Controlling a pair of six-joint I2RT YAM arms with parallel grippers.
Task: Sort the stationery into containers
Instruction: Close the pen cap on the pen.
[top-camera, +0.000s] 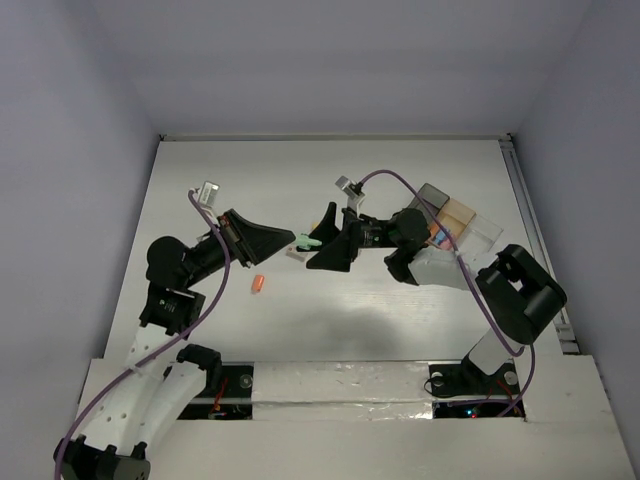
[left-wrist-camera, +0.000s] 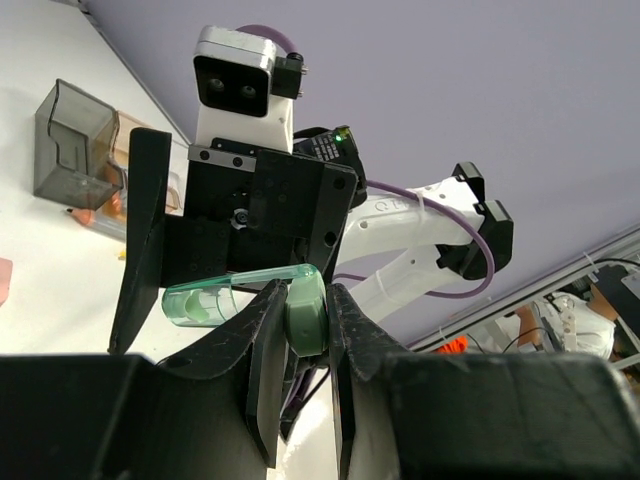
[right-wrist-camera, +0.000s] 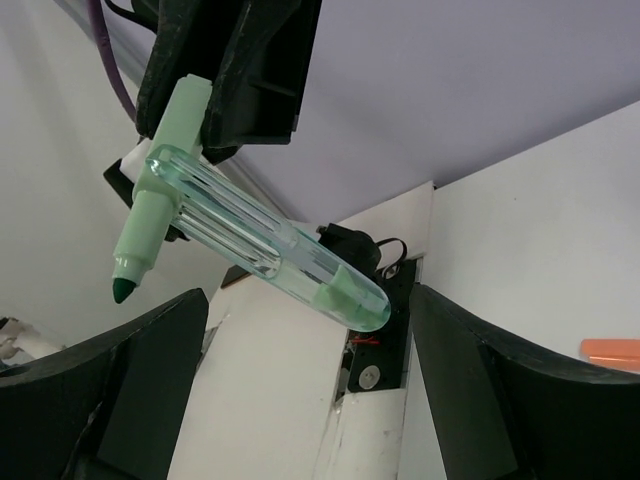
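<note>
A green marker (top-camera: 308, 242) hangs in the air over the middle of the table, with my left gripper (top-camera: 292, 240) shut on its pale green body (left-wrist-camera: 305, 318). Its dark tip (right-wrist-camera: 124, 290) is bare. A clear green-tinted cap (right-wrist-camera: 270, 250) juts out beside the tip at an angle. My right gripper (top-camera: 322, 240) faces it, open, and the cap's rounded end lies between the wide-spread fingers (right-wrist-camera: 140, 380) without touching them. The containers (top-camera: 460, 220) stand at the right, behind the right arm. The smoky dark container (left-wrist-camera: 72, 150) also shows in the left wrist view.
An orange piece (top-camera: 258, 285) lies on the table below the left gripper and also shows as the orange piece (right-wrist-camera: 610, 350). A small grey-white block (top-camera: 295, 255) lies just under the marker. Orange and pink pieces sit in the containers.
</note>
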